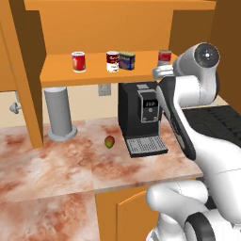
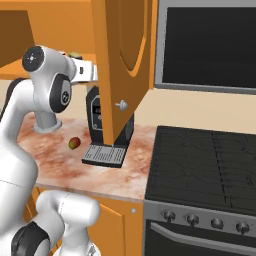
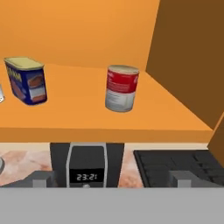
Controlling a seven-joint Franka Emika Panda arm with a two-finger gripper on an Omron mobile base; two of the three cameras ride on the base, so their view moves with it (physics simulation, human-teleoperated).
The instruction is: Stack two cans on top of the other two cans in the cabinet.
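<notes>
On the cabinet's shelf board (image 1: 61, 75) stand, from left to right, a bright red can (image 1: 78, 61), a dark red and white can (image 1: 112, 61), a squat blue can (image 1: 127, 60) and a red can with a greyish lower part (image 1: 164, 56). My arm partly hides this last can. In the hand view the red and grey can (image 3: 122, 88) stands upright near the cabinet's right wall, and the blue can (image 3: 27, 81) is to its left. My gripper (image 3: 111, 179) hangs open in front of the shelf edge. It is short of the red and grey can and holds nothing.
A black coffee machine (image 1: 141, 113) stands on the counter right under the shelf, below my hand. A small mango (image 1: 109, 141) and a grey cylinder (image 1: 60, 113) sit to its left. The open cabinet door (image 2: 122, 65) juts out beside my hand. A black stove (image 2: 210, 165) lies to the right.
</notes>
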